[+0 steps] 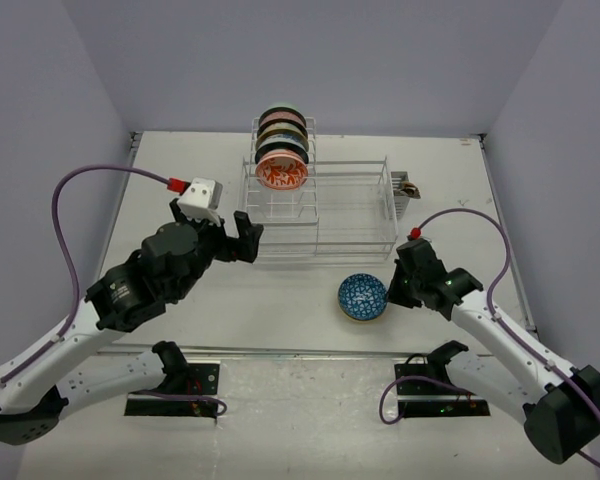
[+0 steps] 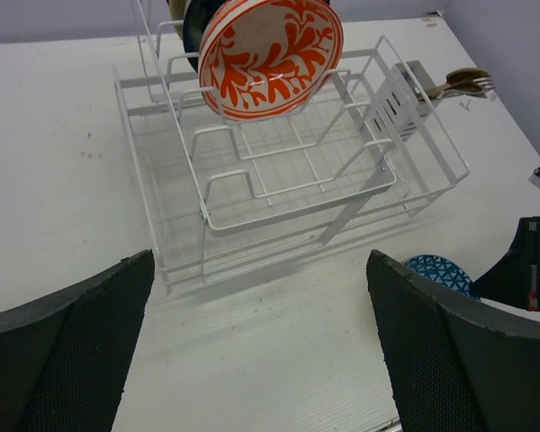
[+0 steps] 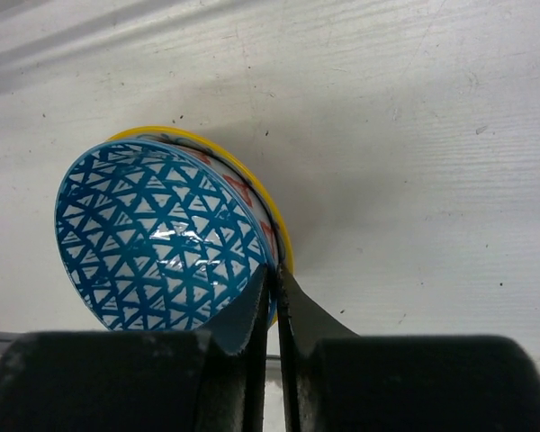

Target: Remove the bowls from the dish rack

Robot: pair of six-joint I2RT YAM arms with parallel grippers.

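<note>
A blue triangle-patterned bowl (image 1: 363, 296) (image 3: 153, 234) rests tilted on the table in front of the dish rack (image 1: 320, 205) (image 2: 297, 193). A yellow edge shows behind its rim. My right gripper (image 1: 395, 290) (image 3: 274, 279) is shut on that bowl's right rim. Several bowls stand upright in the rack's back-left slots, with a red-orange bowl (image 1: 281, 168) (image 2: 270, 54) in front and the others (image 1: 282, 130) mostly hidden behind it. My left gripper (image 1: 235, 235) (image 2: 261, 342) hangs open above the table, just short of the rack's near-left corner, with nothing between its fingers.
A cutlery holder (image 1: 405, 187) (image 2: 459, 83) with utensils is fixed to the rack's right end. The blue bowl (image 2: 436, 270) and part of the right arm show at the right of the left wrist view. The table's near edge runs just in front of the blue bowl.
</note>
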